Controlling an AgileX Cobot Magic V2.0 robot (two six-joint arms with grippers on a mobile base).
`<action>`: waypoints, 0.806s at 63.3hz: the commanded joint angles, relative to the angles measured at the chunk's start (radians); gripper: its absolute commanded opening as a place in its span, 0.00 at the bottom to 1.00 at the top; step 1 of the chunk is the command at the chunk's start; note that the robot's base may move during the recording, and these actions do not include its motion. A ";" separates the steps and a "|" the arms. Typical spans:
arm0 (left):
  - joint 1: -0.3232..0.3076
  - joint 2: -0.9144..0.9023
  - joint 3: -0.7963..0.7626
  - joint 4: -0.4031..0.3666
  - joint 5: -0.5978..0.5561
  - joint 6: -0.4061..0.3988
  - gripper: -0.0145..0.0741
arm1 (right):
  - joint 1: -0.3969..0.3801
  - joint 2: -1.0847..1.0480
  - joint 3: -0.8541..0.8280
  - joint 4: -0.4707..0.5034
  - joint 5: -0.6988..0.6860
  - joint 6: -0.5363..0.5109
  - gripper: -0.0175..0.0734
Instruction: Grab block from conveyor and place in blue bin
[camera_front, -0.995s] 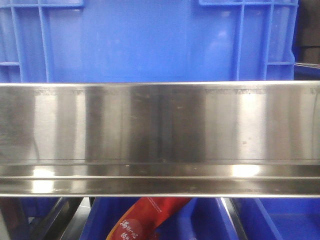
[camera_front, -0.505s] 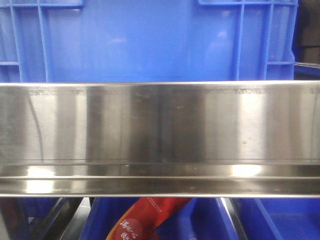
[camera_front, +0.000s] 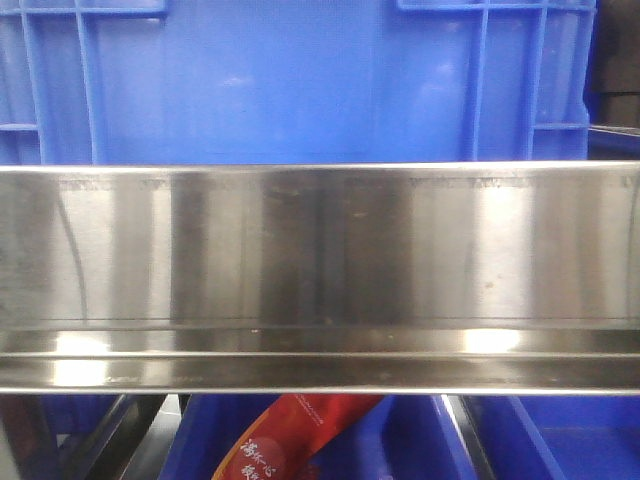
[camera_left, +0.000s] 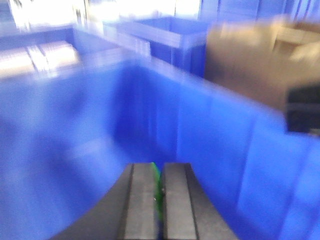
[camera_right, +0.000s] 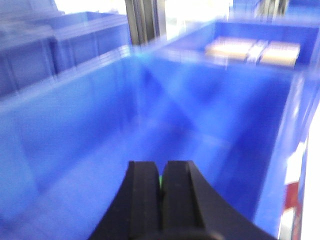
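No block shows in any view, and the dark grey conveyor belt is out of view. My left gripper (camera_left: 159, 167) is shut and hangs over the inside of a blue bin (camera_left: 75, 125); the view is blurred. A thin green sliver shows in the slit between its jaws, and I cannot tell what it is. My right gripper (camera_right: 161, 167) is shut too, over the inside of a blue bin (camera_right: 100, 125), with a small green speck in its slit. The front view shows neither gripper, though it shows a blue bin's wall (camera_front: 300, 80).
A broad brushed-steel panel (camera_front: 320, 250) spans the front view, with a red printed packet (camera_front: 290, 440) below it. A brown cardboard box (camera_left: 250, 60) and a black object (camera_left: 302, 110) stand beyond the left bin. Pale flat items (camera_right: 252, 50) lie in a farther bin.
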 joint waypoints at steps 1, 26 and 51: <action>-0.001 -0.012 -0.009 0.031 -0.018 0.001 0.04 | 0.002 -0.016 -0.009 -0.001 -0.028 -0.005 0.01; 0.021 -0.164 0.047 0.048 -0.027 -0.009 0.04 | -0.002 -0.168 0.008 -0.083 -0.007 -0.005 0.01; 0.144 -0.636 0.532 -0.021 -0.063 -0.009 0.04 | -0.081 -0.570 0.358 -0.172 0.051 0.010 0.01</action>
